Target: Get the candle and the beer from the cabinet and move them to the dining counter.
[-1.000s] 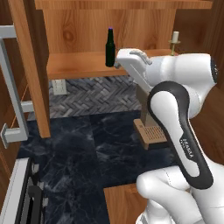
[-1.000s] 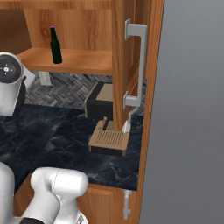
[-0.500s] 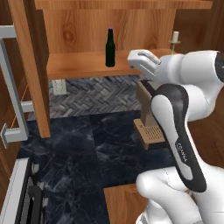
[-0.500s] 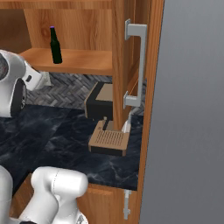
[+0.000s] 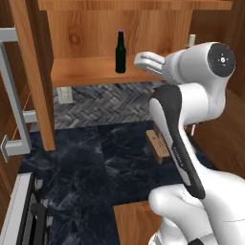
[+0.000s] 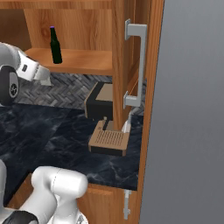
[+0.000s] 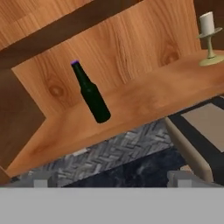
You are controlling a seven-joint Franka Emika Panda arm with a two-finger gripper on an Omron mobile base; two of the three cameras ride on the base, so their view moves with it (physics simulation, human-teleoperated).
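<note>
In the left base view we see the cabinet (image 5: 86, 72) standing open, its wooden shelf carrying the bottle (image 5: 120, 52), a slim dark green one with a purple cap, upright toward the middle of the shelf. Our gripper (image 5: 139, 61) hangs just right of the bottle at about shelf height, near it but apart from it, with the fingers spread wide and nothing between them. A sliver of the candle (image 5: 191, 40) peeks out past the arm's round white joint, far to the right on the same shelf. Below the shelf runs a grey herringbone backsplash (image 5: 105, 98), and under that a black marbled counter (image 5: 91, 162). In the right base view we find the bottle (image 6: 55, 45) again on the shelf, left of the open cabinet door (image 6: 131, 65) with its silver bar handle (image 6: 138, 65). A dark box with a tan top (image 6: 101, 100) sits on the counter under the shelf, and its tan drip tray juts out in front at its base. The gripper itself is hard to make out here, so we cannot judge its fingers from this side. In the hand view, which is rolled, the bottle (image 7: 92, 94) appears leaning on the shelf, left of centre, and the candle (image 7: 207, 38), cream-white on an olive-brass holder, stands at the far right end, well apart from the bottle.
</note>
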